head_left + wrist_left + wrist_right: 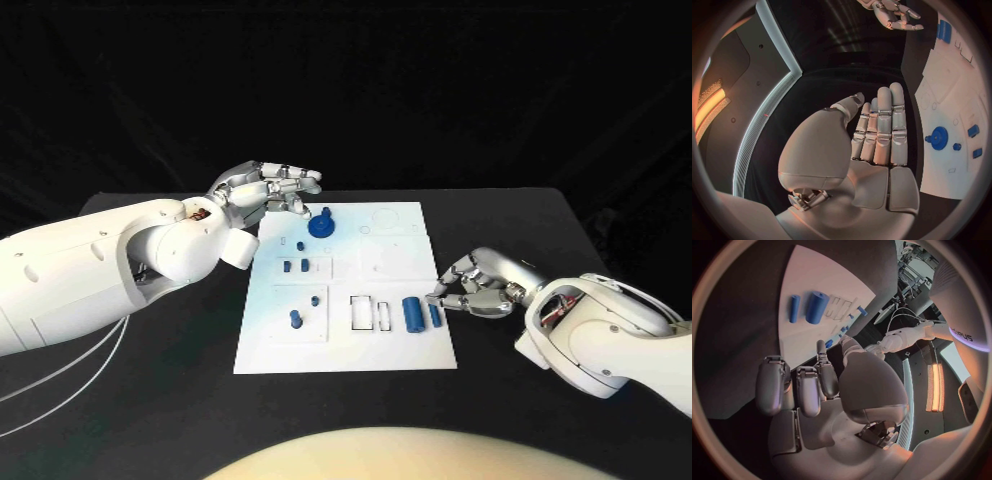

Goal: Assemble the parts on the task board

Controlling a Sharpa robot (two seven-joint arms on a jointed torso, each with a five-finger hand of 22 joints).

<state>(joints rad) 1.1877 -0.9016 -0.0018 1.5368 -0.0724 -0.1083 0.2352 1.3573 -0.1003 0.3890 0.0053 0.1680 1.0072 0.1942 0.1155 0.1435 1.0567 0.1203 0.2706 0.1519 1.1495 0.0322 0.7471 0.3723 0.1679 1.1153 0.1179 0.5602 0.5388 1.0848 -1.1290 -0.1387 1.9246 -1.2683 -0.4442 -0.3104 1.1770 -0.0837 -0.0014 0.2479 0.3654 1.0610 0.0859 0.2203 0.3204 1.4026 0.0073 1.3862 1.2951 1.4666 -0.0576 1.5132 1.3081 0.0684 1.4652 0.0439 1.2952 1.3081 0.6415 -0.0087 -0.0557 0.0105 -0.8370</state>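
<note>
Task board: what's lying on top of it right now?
On the task board: a round blue gear, a blue cylinder and smaller blue parts. Neither robot hand covers it.

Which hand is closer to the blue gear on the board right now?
Left. The left hand hovers just beside the blue gear at the board's far end, holding nothing. The right hand sits by the near right edge, next to the blue cylinder.

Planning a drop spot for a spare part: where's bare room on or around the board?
Bare black table left of the task board, below the left hand. The board's near edge strip is bare. Crowded: the right edge, where the right hand sits beside the blue cylinder, and the far left corner around the blue gear.
</note>
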